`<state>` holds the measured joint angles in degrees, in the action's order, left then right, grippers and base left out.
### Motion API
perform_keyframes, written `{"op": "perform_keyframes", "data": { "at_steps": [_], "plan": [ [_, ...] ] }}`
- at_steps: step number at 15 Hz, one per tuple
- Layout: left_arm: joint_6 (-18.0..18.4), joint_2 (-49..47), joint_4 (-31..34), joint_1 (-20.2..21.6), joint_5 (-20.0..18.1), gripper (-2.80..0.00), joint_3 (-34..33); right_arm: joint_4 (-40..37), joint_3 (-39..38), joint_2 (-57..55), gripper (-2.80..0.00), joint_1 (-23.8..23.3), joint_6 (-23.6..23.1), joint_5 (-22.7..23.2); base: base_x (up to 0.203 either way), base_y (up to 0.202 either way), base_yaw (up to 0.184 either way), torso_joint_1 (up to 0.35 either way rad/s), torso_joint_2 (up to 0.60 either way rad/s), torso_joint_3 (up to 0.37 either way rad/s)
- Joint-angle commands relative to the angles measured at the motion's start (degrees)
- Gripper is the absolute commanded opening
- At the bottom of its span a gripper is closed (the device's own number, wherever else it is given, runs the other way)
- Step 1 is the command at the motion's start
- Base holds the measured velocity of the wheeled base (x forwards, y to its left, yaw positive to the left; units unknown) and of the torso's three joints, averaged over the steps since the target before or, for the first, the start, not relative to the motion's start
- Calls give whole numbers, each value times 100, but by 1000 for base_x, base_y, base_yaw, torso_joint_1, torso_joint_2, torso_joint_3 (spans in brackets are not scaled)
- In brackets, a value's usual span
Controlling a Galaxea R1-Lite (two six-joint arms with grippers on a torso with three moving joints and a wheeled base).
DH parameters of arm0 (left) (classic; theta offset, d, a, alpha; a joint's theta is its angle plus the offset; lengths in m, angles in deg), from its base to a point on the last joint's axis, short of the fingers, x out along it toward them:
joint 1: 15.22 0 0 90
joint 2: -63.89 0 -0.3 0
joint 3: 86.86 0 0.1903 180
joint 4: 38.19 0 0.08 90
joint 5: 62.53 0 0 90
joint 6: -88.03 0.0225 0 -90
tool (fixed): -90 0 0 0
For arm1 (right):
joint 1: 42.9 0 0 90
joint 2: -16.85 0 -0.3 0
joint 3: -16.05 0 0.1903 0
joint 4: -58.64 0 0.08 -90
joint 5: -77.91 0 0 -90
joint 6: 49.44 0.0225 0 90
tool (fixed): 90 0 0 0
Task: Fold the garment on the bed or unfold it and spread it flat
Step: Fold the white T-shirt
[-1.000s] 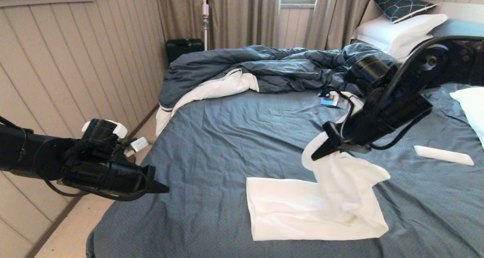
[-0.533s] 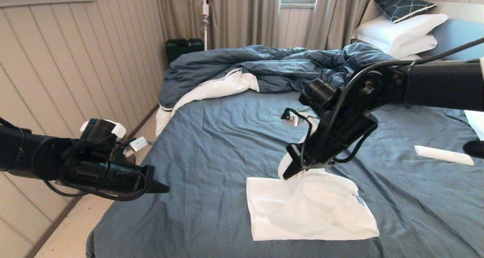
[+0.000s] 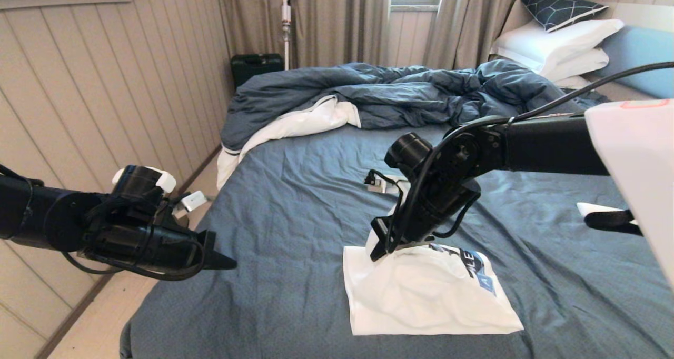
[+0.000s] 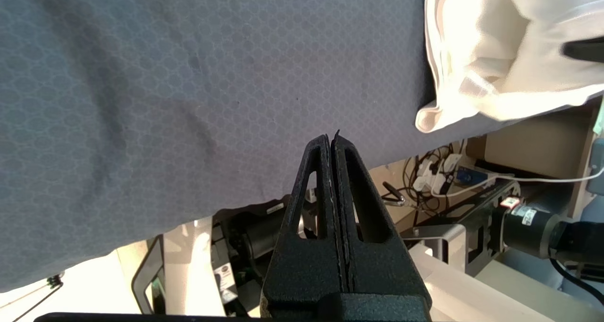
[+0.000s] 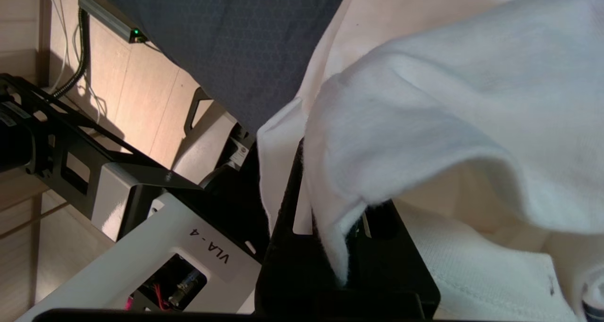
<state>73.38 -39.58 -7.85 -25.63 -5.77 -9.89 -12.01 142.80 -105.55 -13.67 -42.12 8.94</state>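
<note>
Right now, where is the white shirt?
In the head view the white shirt lies on the bed's near part, right of centre, one edge pinched by the right gripper.

My right gripper (image 3: pixel 380 249) is clamped on a fold of the shirt (image 3: pixel 426 296), which lies near the foot edge of the bed (image 3: pixel 295 201), so that patch is taken. Between the shirt and the left edge the sheet is bare, and my left gripper (image 3: pixel 226 263), shut, hangs over that edge with open room ahead. The middle of the bed is bare up to the duvet (image 3: pixel 389 93), heaped across the far side. My right arm (image 3: pixel 526 148) bars the way from the right, and a small white bar (image 3: pixel 592 208) lies beyond it.
</note>
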Motion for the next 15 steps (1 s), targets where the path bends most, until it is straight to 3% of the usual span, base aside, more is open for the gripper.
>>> {"op": "perform_keyframes", "data": {
  "at_steps": [1, 2, 3, 4, 11, 15],
  "plan": [
    [-11, 11, 6, -14, -16, -280, -8, 27, -74, -66, -280, 59, -2, 15, 0, 0, 0, 0, 0, 0],
    [-12, 20, 6, -23, -16, -280, -8, 86, -117, -82, -280, 87, -3, -10, 0, 0, 0, 0, 0, 0],
    [-20, 20, 6, -37, -16, -280, -16, 154, -158, -82, -152, 143, -11, -104, 0, 0, 0, 0, 0, 0],
    [-20, 38, 6, -65, -16, -280, -26, 294, -208, -91, 0, 179, -19, -172, 0, 0, 0, 0, 0, 0],
    [-11, 64, -9, -84, -16, -280, -69, 449, -60, 169, 0, 272, -4, -194, 0, 0, 0, 0, 0, 0],
    [-11, 82, -8, -84, -16, -280, -69, 411, -211, 771, 0, -137, -3, -240, 0, 0, 0, 0, 0, 0]
  ]
}}
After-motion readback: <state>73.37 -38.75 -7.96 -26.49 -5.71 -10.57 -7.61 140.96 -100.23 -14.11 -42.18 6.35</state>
